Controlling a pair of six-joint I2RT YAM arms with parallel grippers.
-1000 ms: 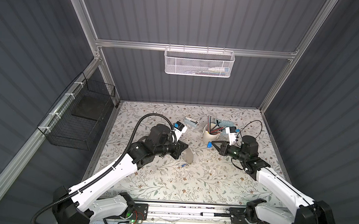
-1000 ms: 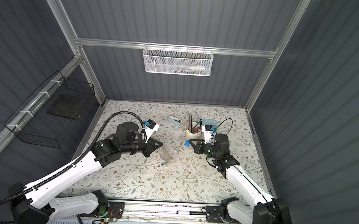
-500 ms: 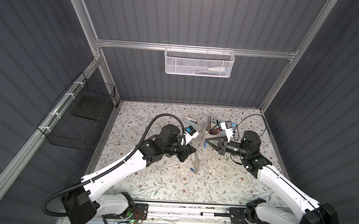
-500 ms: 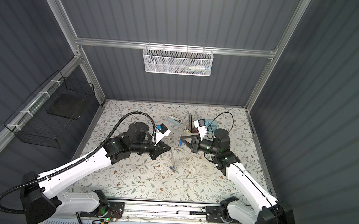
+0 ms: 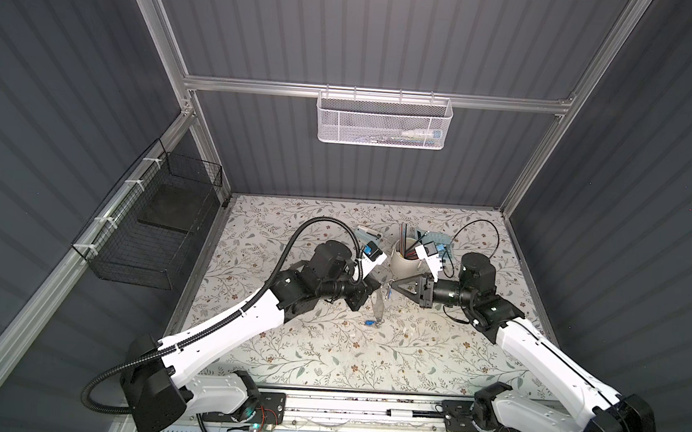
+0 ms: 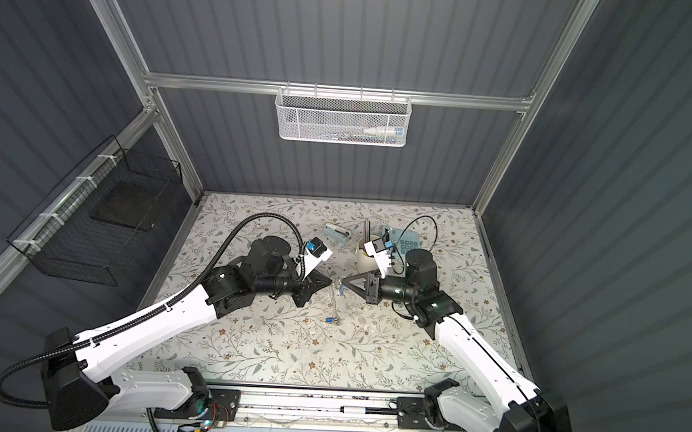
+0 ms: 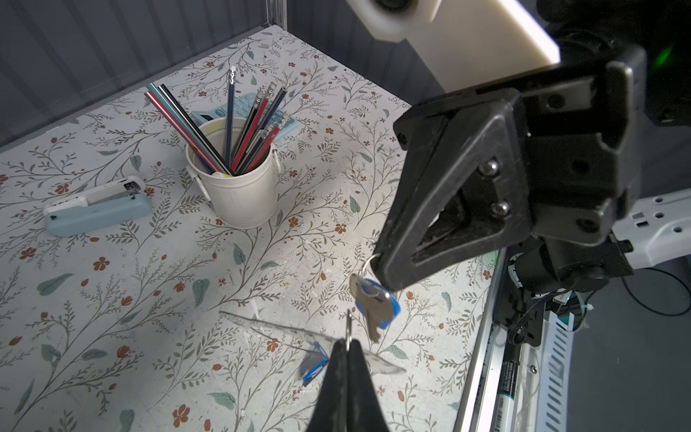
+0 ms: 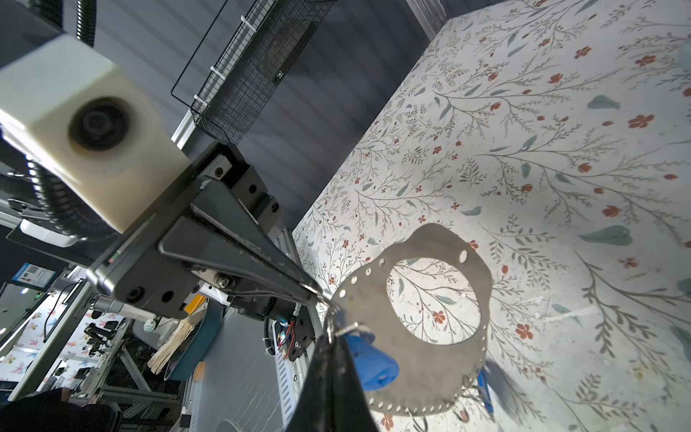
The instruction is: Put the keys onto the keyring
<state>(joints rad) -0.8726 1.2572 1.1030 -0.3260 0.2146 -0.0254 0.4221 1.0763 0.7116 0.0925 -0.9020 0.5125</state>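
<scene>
The keyring [image 8: 482,284] is a flat grey loop with studs along its rim, hanging above the table. My left gripper [image 7: 348,342] is shut on its upper rim. In both top views it shows edge-on [image 5: 379,307] [image 6: 335,304]. My right gripper [image 8: 332,336] is shut on the small wire ring of a key with a blue tag [image 8: 374,362], right against the loop's rim. In the left wrist view that key [image 7: 374,305] dangles below the right fingertips. A second blue-tagged key [image 8: 486,385] [image 5: 369,322] hangs at the loop's lower rim. The two grippers [image 5: 379,288] [image 5: 391,287] almost touch.
A white cup [image 7: 235,194] full of pencils stands just behind the grippers. A pale blue stapler [image 7: 97,209] lies to its left and a calculator [image 7: 239,108] behind it. A black wire basket [image 5: 160,220] hangs on the left wall, a white mesh basket [image 5: 384,124] on the back wall.
My left arm has carried the keyring to the right, toward the middle. My right gripper has swung left with its key, and the two tips have come together.
</scene>
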